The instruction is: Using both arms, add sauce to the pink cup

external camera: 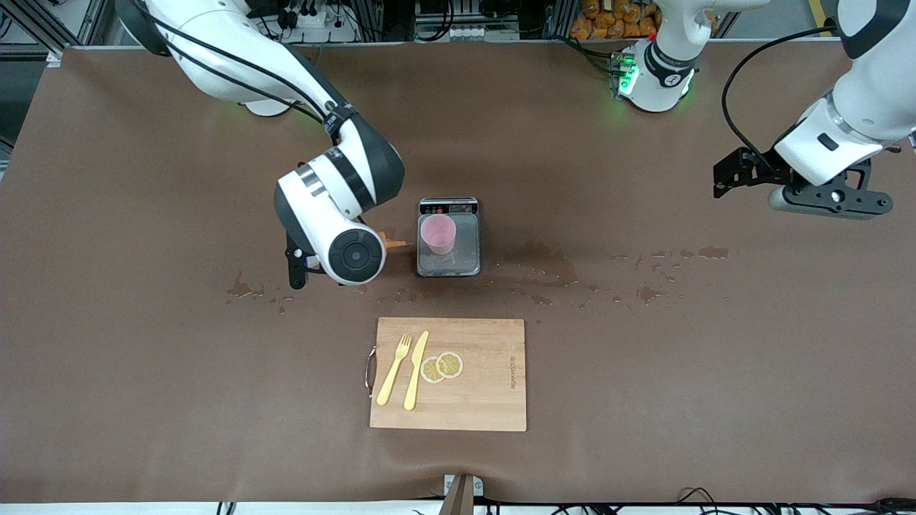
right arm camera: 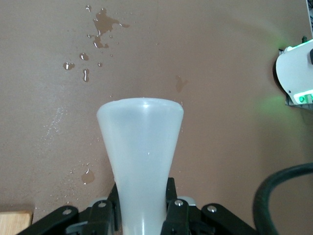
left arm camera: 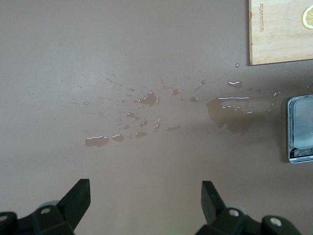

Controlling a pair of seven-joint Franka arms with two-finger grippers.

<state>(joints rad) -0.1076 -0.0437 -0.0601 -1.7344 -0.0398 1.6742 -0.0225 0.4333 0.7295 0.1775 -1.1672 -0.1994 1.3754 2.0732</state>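
right fingers (right arm camera: 168, 205) clenched on sauce (right arm camera: 141, 156); left gripper (left arm camera: 145, 198) released, waiting. we bring nozzle toward cup (external camera: 437, 234).

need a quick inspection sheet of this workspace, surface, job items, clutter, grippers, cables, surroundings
surface: brown table cover, wet with brown puddles beside the scale and splashes toward the left arm's end
job's things: pink cup upright on the grey scale; sauce bottle in the right gripper, orange nozzle pointing at the cup
clutter: cutting board nearer the camera, with yellow fork, knife and two lemon slices
grippers: right gripper shut on the bottle beside the scale; left gripper open, waiting over bare table
cables: black cables along both arms
surroundings: racks and cords along the table's edge by the bases
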